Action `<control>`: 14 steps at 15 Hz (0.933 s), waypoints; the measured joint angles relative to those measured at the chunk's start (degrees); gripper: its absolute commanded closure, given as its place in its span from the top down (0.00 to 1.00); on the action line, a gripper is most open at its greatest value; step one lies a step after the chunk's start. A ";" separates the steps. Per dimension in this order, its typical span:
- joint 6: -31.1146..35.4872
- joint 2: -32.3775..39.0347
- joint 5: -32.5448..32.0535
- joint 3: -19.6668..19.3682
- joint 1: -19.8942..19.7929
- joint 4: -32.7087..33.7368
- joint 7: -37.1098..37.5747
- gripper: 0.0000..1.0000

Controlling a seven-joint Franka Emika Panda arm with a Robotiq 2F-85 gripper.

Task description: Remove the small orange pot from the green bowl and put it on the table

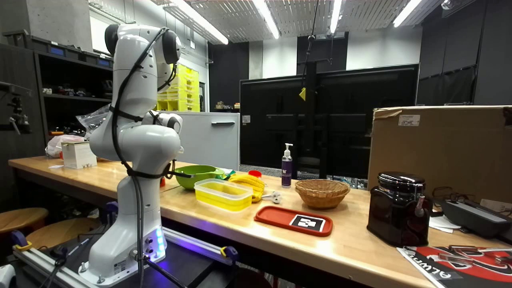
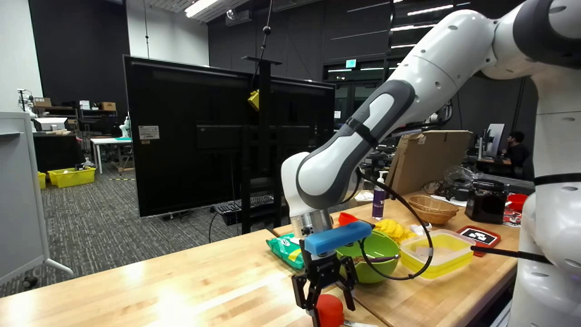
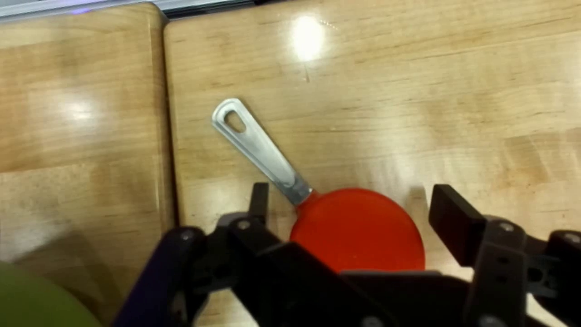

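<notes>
Already, the small orange-red saucepan [image 3: 358, 231] rests on the light wood table [image 2: 181, 290], outside the lime-green bowl [image 2: 379, 244], which stands farther off and to the right in an exterior view. Its grey handle [image 3: 264, 154] seems to lie low, so the pan is probably bottom-up, though the gripper [image 3: 354, 213] hides part of it. By its gloss, I would take the body for hard plastic or enamelled metal: light, stiff, hard to break, yet slick. Flat pads [image 3: 259, 200] would meet a round wall only along narrow strips, so an off-centre squeeze could spin the pan or let it slip out sideways. Any fresh hold should go across the widest part of the body, low down, with the handle left free; lifting by the handle alone would likely let the body droop and twist.

As for the fingers [image 3: 454, 222], they are spread wide, one to the left and one to the right of the pan in the wrist view. Bare wood shows between each pad and the red wall, so nothing appears to be pinched. The left pad stands very near the handle, and whether they touch I cannot tell. Judged against the task, the pan is where it should end up, so rising straight with the fingers apart looks sensible next; drifting left or right might knock it.
</notes>
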 measured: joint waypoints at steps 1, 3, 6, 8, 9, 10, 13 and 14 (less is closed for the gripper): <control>0.00 0.00 0.00 0.00 0.03 0.02 0.13 1.00; 0.00 0.00 0.00 0.00 0.06 0.09 0.26 1.00; 0.00 -0.01 0.00 -0.02 0.06 0.26 0.45 1.00; 0.01 -0.08 0.00 -0.04 0.07 0.37 0.63 1.00; 0.01 -0.15 0.00 -0.05 0.07 0.45 0.79 1.00; 0.01 -0.23 -0.01 -0.06 0.06 0.56 0.98 1.00; 0.01 -0.54 -0.26 -0.07 0.07 0.99 1.72 1.00; 0.00 -0.72 -0.44 -0.08 0.06 1.14 1.99 1.00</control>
